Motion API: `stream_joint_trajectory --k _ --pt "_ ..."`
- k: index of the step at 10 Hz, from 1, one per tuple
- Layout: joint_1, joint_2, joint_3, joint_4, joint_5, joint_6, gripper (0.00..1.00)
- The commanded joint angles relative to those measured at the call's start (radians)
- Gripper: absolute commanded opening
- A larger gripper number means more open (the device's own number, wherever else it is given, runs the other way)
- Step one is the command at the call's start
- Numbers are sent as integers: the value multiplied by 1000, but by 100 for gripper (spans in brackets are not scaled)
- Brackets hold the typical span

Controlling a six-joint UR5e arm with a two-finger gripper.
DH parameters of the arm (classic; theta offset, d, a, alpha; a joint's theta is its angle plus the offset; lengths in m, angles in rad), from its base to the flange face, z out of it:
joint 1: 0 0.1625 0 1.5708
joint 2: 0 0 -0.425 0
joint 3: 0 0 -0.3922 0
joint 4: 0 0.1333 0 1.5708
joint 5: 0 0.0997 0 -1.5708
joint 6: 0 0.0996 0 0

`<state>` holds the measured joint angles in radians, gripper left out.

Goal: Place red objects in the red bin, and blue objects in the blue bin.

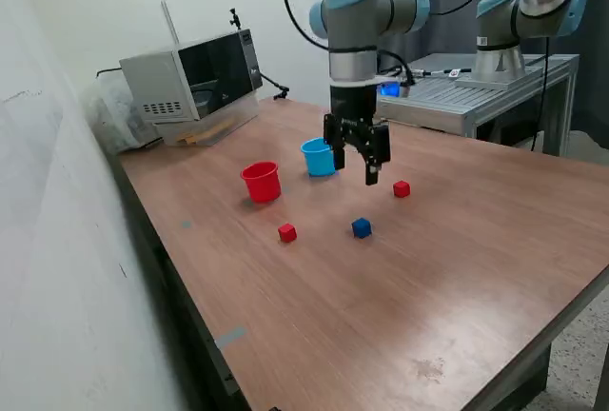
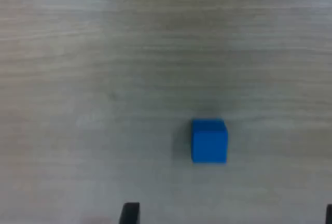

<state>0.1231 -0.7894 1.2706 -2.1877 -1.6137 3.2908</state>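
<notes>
Blue cube (image 2: 209, 141): alone on surface (image 2: 104, 53).
Fingers (image 1: 372, 175): apparently spread, empty, beside blue cup (image 1: 319, 157).

a robotics lab is showing here: a ur5e arm (image 1: 366, 11) is working over a wooden table (image 1: 457, 268), a second arm (image 1: 533, 2) is standing on a metal bench (image 1: 476, 97), and a microwave (image 1: 195, 73) is sitting by the plain wall.

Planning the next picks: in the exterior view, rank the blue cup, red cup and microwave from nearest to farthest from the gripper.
1. Blue cup: right beside the gripper, on the exterior view's left.
2. Red cup: further left on the table.
3. Microwave: far back left corner.
</notes>
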Motion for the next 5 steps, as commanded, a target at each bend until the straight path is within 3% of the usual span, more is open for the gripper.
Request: stream_joint_trajectory --k 1,5 --pt "18 64 1 -24 0 26 100" --pt "50 102 -19 -40 3 26 100"
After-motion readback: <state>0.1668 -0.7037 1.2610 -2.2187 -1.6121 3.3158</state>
